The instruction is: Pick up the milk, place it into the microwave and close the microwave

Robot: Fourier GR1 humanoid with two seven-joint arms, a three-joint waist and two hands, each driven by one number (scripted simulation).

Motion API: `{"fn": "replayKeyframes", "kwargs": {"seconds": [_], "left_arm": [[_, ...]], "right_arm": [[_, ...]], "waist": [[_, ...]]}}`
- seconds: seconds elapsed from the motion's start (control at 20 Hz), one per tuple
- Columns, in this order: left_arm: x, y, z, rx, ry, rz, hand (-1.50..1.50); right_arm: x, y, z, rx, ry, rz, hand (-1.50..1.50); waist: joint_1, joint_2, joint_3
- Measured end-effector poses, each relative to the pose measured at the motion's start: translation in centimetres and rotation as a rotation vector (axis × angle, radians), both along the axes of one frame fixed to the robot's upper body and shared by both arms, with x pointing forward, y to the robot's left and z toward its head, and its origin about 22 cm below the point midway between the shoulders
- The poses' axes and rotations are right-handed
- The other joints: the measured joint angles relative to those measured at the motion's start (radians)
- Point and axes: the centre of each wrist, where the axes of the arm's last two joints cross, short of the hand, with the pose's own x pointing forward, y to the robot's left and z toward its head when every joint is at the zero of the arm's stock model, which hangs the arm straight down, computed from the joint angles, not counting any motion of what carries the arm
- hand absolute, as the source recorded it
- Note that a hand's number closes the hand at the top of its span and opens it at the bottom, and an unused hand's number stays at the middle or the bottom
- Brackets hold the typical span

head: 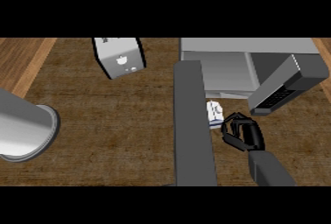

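The milk [215,113], a small white carton with blue print, stands just in front of the microwave's [220,65] open cavity. It is tight against the right side of the open door [194,127], which hides its left part. My right hand [244,133] comes in from the lower right, with its curled fingers meeting the carton's right side. The microwave is grey and sits at the top right, with a dark keypad panel [281,94] on its right. The door juts out toward me as a long grey bar. My left hand does not show.
A big grey cylinder [26,131] fills the left edge. A grey-white box [119,57] with a small logo stands at the top centre. Brown counter [116,122] spreads between them, and a lighter wooden strip [22,61] runs along the upper left.
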Motion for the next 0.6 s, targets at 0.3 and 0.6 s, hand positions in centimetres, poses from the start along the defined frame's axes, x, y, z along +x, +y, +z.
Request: {"fn": "replayKeyframes", "kwargs": {"seconds": [0.3,0.6], "left_arm": [[-0.1,0.1,-0.3,0.0,0.003,-0.003,-1.5],[1.0,0.2,0.4,0.013,0.005,-0.013,-1.5]], "right_arm": [[3.6,0.4,2.8,-0.03,-0.052,-0.009,1.5],[7.4,-0.1,6.5,-0.084,-0.076,-0.012,1.5]], "waist": [[0.002,0.001,0.0],[0.01,0.007,0.0]]}}
